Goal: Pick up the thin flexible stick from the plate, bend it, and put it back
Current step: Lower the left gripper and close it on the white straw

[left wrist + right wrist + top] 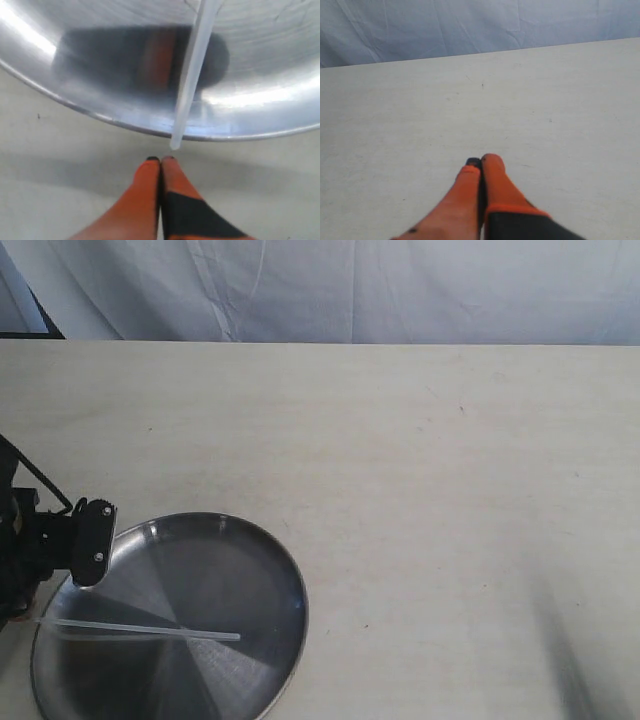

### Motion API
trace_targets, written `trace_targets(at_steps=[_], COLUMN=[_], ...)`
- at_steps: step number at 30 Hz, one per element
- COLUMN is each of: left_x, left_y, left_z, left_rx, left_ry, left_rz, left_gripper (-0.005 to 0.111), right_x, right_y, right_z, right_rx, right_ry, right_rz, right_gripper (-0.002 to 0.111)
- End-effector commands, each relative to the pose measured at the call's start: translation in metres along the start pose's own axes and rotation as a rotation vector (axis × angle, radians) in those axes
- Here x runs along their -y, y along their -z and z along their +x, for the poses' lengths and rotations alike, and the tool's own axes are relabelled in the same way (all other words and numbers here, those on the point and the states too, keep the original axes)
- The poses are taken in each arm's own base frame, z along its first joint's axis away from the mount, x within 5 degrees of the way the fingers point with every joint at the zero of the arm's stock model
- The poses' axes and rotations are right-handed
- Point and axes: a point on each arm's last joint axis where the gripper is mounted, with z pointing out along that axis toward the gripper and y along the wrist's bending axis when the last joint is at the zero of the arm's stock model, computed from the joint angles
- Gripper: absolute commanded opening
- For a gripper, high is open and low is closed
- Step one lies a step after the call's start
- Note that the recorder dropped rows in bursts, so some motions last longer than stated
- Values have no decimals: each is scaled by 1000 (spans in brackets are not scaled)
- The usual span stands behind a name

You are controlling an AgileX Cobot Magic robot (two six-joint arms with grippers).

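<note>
The shiny steel plate sits at the table's front left corner. The thin translucent stick lies straight across it, one end poking just past the left rim. In the left wrist view the stick runs over the plate's rim and ends a little ahead of my left gripper, which is shut and empty over the table just outside the plate. The left arm's black body shows at the plate's left edge. My right gripper is shut, empty, above bare table; it is out of the exterior view.
The pale wooden table stretches to the right and back. A white cloth backdrop hangs behind its far edge. A blurred shadow falls at the front right corner.
</note>
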Motion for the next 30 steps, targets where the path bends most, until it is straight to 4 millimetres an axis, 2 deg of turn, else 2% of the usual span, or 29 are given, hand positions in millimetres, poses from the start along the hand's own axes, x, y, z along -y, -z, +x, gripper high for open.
trace_targets(at_steps=[1, 7, 11, 14, 19, 21, 30], left_x=[2, 3, 1, 6, 8, 8, 4], left_y=[8, 11, 26, 33, 33, 31, 13], left_z=[3, 1, -9, -15, -17, -17, -20], left_rx=[3, 31, 188, 271, 289, 286, 229], left_ry=[8, 33, 135, 72, 12, 11, -18], left_rz=[-15, -17, -41, -4, 18, 22, 78], left_gripper=[0, 0, 1, 12, 49, 58, 60], right_x=[0, 0, 0, 0, 0, 0, 1], right_y=[0, 0, 0, 0, 0, 0, 0], right_z=[0, 0, 0, 0, 0, 0, 0], right_rx=[15, 15, 15, 15, 15, 15, 11], right_ry=[5, 5, 5, 5, 5, 5, 5], right_rz=[6, 6, 6, 6, 6, 6, 6], right_gripper=[0, 0, 0, 0, 0, 0, 0])
